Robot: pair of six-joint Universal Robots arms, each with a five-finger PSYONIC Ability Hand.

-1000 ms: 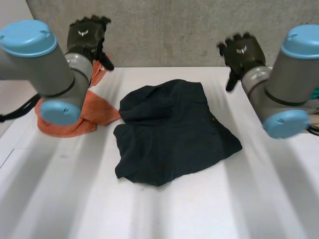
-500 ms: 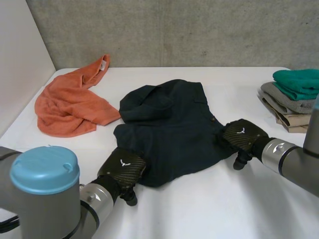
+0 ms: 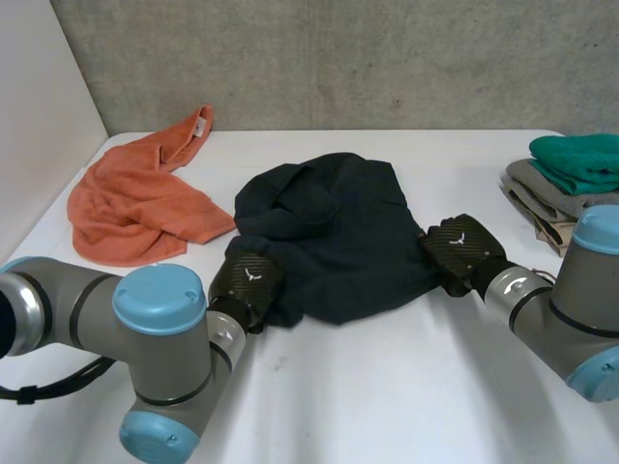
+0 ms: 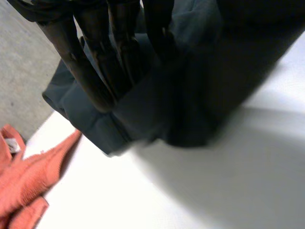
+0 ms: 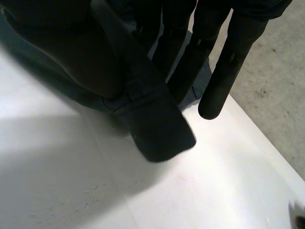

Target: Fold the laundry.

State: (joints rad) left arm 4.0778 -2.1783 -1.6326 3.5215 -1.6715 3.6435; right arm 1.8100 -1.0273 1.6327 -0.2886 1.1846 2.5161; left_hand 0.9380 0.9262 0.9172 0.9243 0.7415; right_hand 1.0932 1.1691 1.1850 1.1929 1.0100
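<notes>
Here, midway through a laundry-folding run, the robot's two arms reach in over the near edge of a dark garment [image 3: 338,232] lying in a rumpled heap at the middle of the white table [image 3: 387,406]. The left hand [image 3: 247,280] sits at the garment's near-left corner and the right hand [image 3: 462,249] at its near-right corner. In the left wrist view the fingers [image 4: 93,71] press a folded edge of the dark cloth, which is raised off the tabletop with a shadow beneath it. In the right wrist view a corner of the cloth hangs down, pinched between the thumb and the long fingers [image 5: 228,62] – so each hand appears to be grasping its corner rather than resting on it. To the robot's left an orange towel [image 3: 135,203] lies crumpled and unfolded, touching the dark garment's far-left edge. At the table's right edge stands a folded stack [image 3: 571,179], green on top of grey and beige. By that evidence part of the job is done: several pieces are folded and stacked, the dark garment is in hand but not yet folded flat, and the towel waits untouched.
</notes>
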